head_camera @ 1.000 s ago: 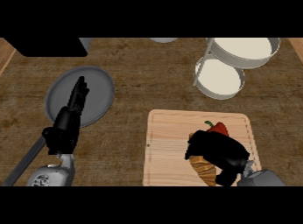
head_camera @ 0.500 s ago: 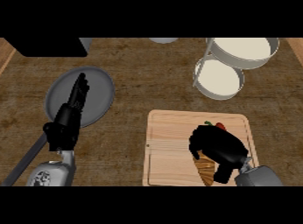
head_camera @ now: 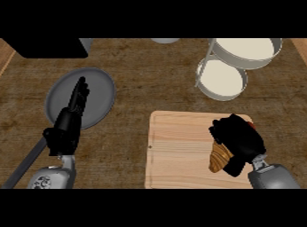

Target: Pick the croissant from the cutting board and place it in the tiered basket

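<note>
Since a second ago the right robot hand [head_camera: 238, 138] has closed in over the croissant [head_camera: 218, 158], its wrist drawn a little to the right over the cutting board [head_camera: 179, 150]; its fingers are curled round the pastry's upper part, pinching it, and only the golden lower end shows beneath the palm on the left side; whether the croissant is raised off the board or resting on it I cannot tell; a small red thing [head_camera: 252, 125] peeks out just beyond the fingers, too hidden to name; the left robot hand [head_camera: 74, 106] has kept its place, fingers straight and pressed together, lying over a grey plate [head_camera: 100, 91] on the wooden worktop [head_camera: 149, 88]; the tiered basket [head_camera: 231, 66] stands well apart from the croissant, beyond the board's far edge, its two pale round trays overlapping, the upper one toward the far right; a dark box [head_camera: 48, 48] sits at the far left corner.
</note>
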